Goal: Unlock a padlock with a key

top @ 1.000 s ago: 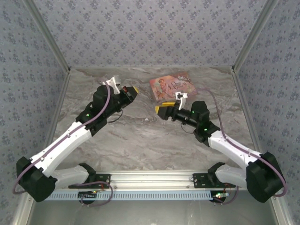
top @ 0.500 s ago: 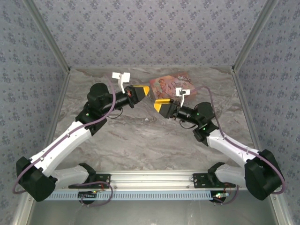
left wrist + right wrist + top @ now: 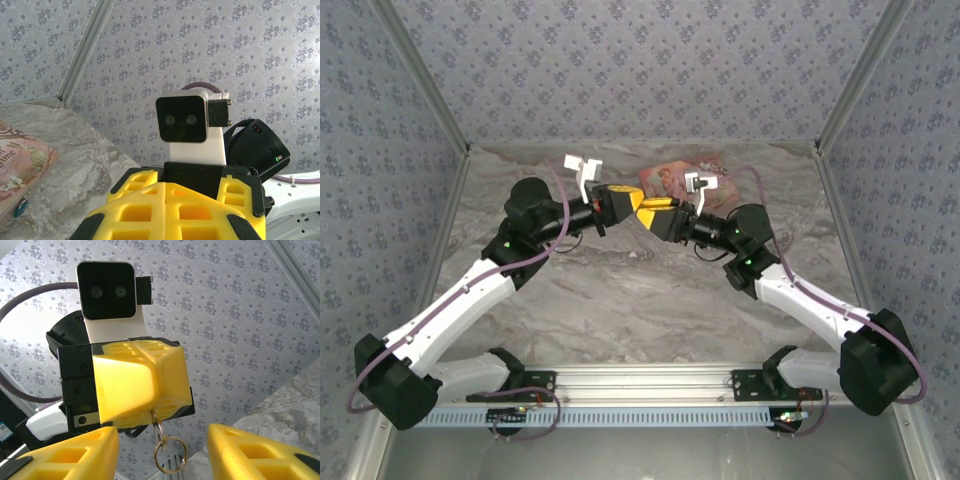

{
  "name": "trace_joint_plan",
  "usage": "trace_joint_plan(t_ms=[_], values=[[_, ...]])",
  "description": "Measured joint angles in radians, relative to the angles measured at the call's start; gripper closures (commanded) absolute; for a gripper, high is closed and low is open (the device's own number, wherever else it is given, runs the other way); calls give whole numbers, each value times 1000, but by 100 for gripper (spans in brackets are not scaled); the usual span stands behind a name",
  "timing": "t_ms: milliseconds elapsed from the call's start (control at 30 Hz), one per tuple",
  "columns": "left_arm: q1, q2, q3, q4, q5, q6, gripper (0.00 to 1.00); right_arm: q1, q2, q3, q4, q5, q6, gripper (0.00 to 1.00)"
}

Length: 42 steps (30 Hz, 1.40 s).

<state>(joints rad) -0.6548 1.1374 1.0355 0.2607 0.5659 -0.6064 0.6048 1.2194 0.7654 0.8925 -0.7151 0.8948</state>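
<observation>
Above the table's far middle, my left gripper and right gripper meet tip to tip. The left gripper is shut. In the right wrist view, a thin metal loop sticks out between the left gripper's yellow fingers, with a silvery key ring hanging from it. The key's blade is hidden between the pads. My right gripper is open, one finger on each side of the ring and apart from it. A tiny blue padlock lies on the table beside the pink box.
The pink illustrated box lies at the far middle of the marble table, just behind the grippers. Patterned walls close in the back and both sides. An aluminium rail runs along the near edge.
Both arms have swung inward and up until the grippers face each other. The right jaws have narrowed around the hanging ring. The left gripper stays shut.
</observation>
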Motion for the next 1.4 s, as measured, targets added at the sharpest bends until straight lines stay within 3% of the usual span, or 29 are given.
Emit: trace_joint_plan(t_ms=[500, 1400], values=[[0, 0, 5, -42, 18, 43, 100, -2, -6, 0, -74, -1, -24, 70], [0, 0, 11, -64, 18, 49, 100, -10, -45, -2, -127, 4, -40, 76]])
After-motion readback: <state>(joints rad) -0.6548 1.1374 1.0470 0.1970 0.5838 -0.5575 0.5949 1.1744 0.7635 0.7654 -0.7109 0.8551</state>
